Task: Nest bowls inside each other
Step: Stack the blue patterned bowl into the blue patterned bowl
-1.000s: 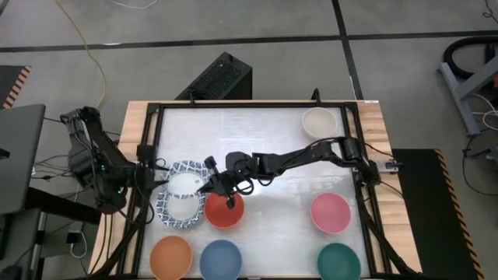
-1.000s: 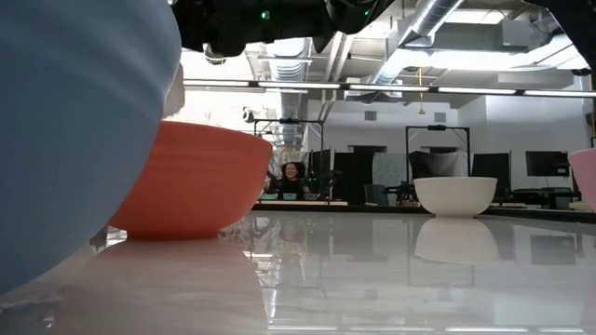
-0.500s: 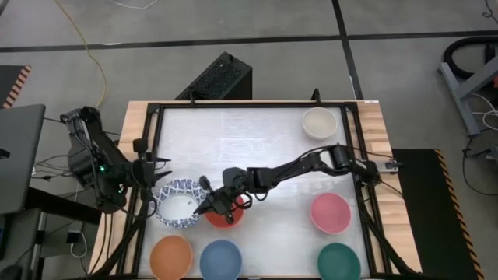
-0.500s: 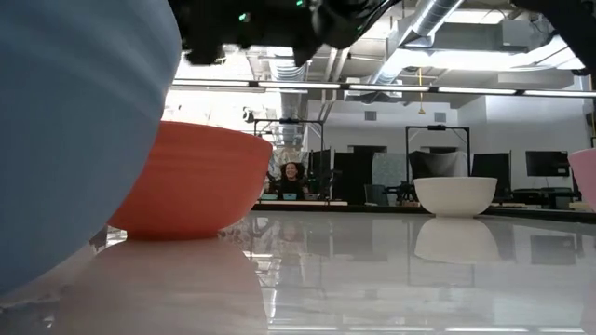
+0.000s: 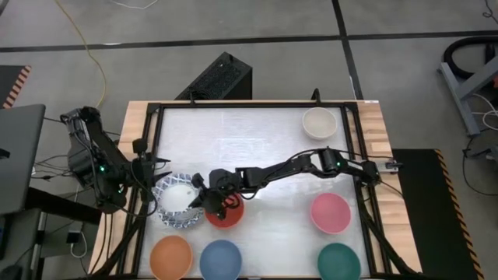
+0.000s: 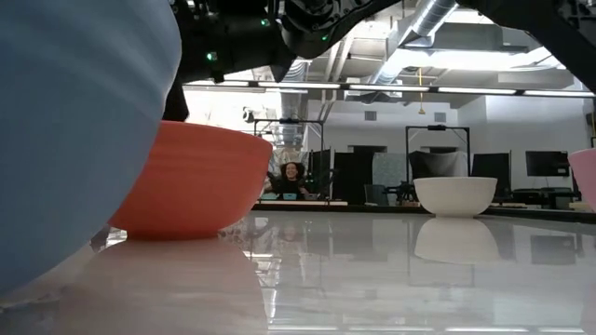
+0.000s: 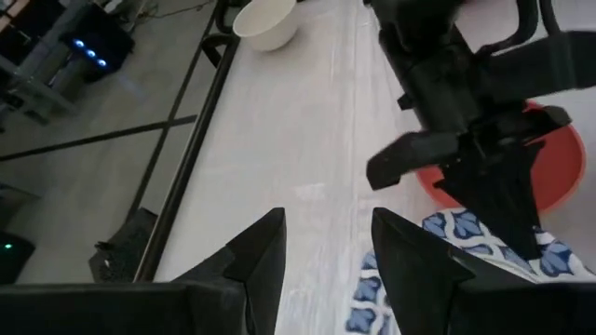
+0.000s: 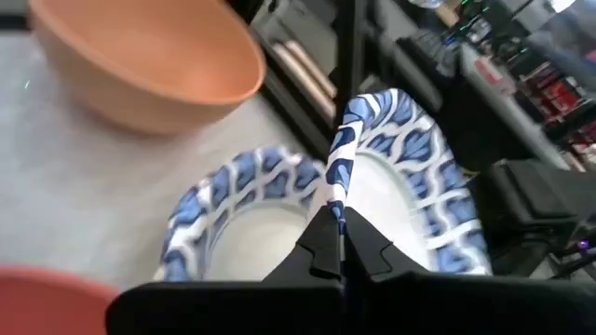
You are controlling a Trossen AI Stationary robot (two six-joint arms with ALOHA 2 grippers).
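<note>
Right gripper point(image 8: 340, 244) pinched patterned bowl point(image 8: 391, 163) by rim, tilted over patterned stack point(image 5: 177, 204) at worktop's 8 o'clock (stack count unclear). Left gripper point(image 7: 321, 244) waited beside, fingers apart, empty. Red bowl point(image 5: 226, 211), orange, blue, green, pink, beige unnested.

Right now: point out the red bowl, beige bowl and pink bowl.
red bowl point(image 5: 227, 215), high view, inner floor.
beige bowl point(image 5: 318, 122), high view, centre of the inside.
pink bowl point(image 5: 331, 213), high view, centre of the inside.

A black box point(image 5: 220, 76) sits on the floor behind the table point(image 5: 257, 132); yellow cable point(image 5: 92, 53) trails nearby
</note>
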